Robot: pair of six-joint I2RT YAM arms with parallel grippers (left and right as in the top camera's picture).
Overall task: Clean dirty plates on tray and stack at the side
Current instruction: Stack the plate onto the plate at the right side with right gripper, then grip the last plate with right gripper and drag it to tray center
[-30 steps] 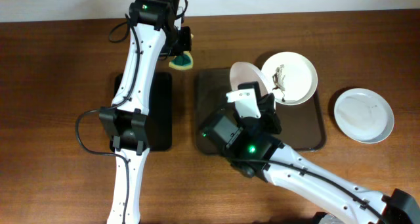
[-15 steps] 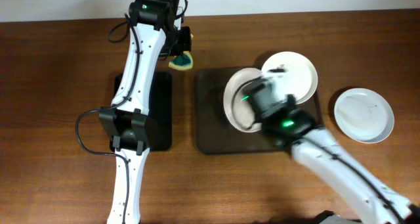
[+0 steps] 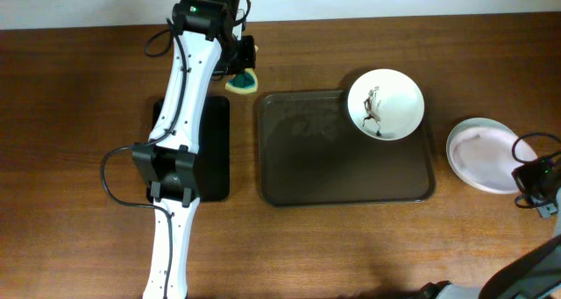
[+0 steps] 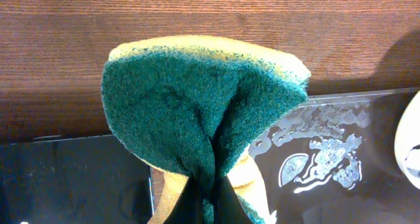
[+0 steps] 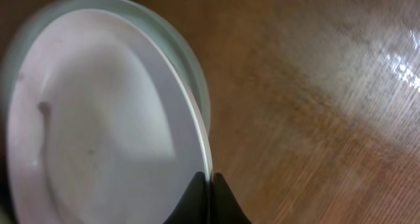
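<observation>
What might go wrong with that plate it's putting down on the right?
The right jaws pinch the held plate only at its rim, and it looks tilted above the plate below; let go like that, it may clatter or land off-centre. The smeared plate sits at the far corner of the tray, so a careless grab might push it over the rim.

Your right gripper [image 5: 210,188] pinches the rim of a white plate [image 5: 98,132], its two dark fingers [image 5: 194,199] closed on the thin edge at the bottom of the view. The plate looks blurred, with one small dark spot [image 5: 43,108] on its face, and a second pale rim [image 5: 187,60] shows just behind it. Brown wooden counter [image 5: 315,132] fills the right side, with glare at the upper right.
</observation>
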